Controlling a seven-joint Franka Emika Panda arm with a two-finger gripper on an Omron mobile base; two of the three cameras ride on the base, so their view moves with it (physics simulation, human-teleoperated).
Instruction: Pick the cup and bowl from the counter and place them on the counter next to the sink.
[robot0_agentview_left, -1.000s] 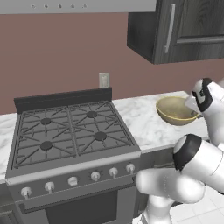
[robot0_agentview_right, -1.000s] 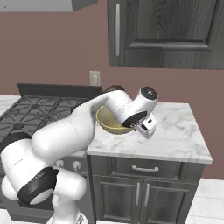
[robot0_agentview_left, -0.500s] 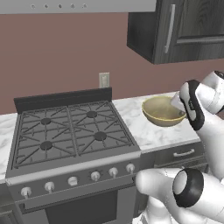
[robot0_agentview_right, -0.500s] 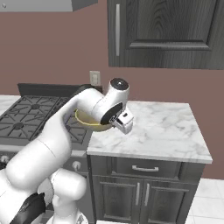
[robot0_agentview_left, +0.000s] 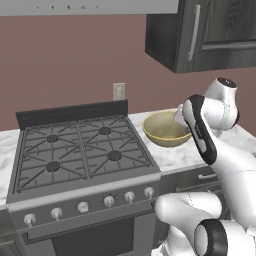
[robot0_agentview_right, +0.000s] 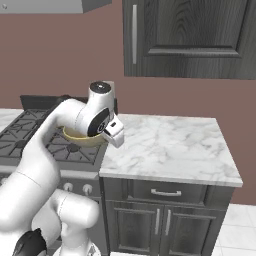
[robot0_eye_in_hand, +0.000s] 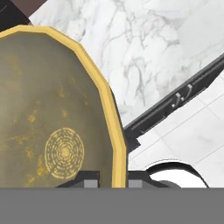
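I hold the dull yellow bowl by its right rim, with my gripper shut on it. The bowl hangs level, just above where the white marble counter meets the stove. In the hand view the bowl takes up the left half, and its yellow rim runs down between my gripper's two dark tips. The golden ring pattern on the bowl's inside shows. The cup and the sink are out of view.
A black gas stove with grates and front knobs stands left of the counter. Dark upper cabinets hang above the counter, and a wall outlet sits behind the stove. Dark drawers with a metal handle sit below the counter.
My arm has swung left with the bowl in its grip. The bowl has gone from over the middle of the counter to the counter's stove end.
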